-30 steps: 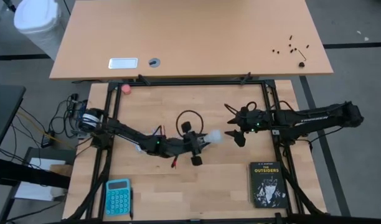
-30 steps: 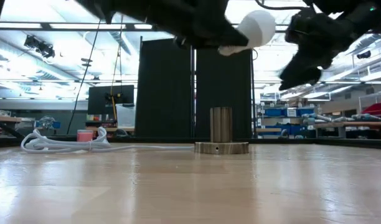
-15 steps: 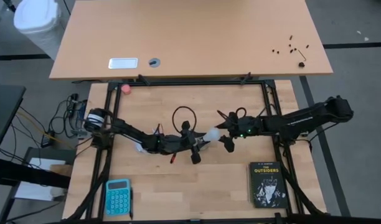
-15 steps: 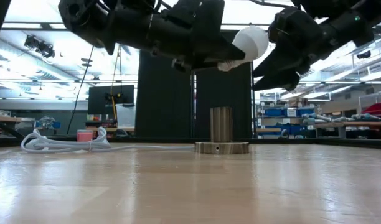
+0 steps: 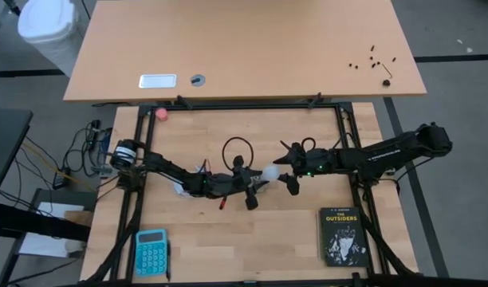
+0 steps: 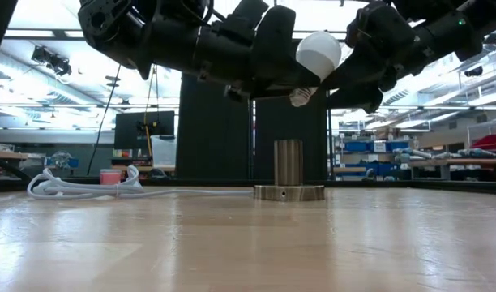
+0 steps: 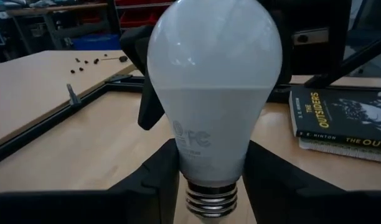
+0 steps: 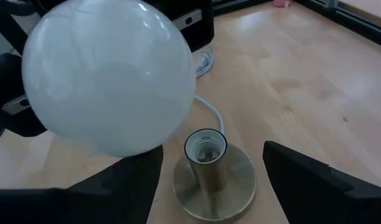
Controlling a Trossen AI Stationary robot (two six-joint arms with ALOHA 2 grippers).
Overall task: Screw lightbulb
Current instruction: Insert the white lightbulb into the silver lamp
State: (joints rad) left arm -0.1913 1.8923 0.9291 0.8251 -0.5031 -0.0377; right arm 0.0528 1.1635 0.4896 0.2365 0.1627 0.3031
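- The lightbulb [image 5: 269, 173] hangs in the air above the counter [image 5: 188, 143], near its middle, clamped at its narrow neck by the left end effector [image 7: 209, 171]; its globe points toward the right arm.
- In the left wrist view the two dark fingers [image 7: 154, 180] press on either side of the neck, just above the threaded base.
- The right end effector [image 5: 282, 169] sits at the globe's far end with its fingers spread apart; the globe shows above the left finger in its own wrist view, and whether they touch it cannot be told.
- The socket [image 8: 206, 160] stands upright on its round base on the counter, below the bulb and apart from it.
- Both arms reach inward from opposite sides, stretched low and nearly level, meeting at the bulb.
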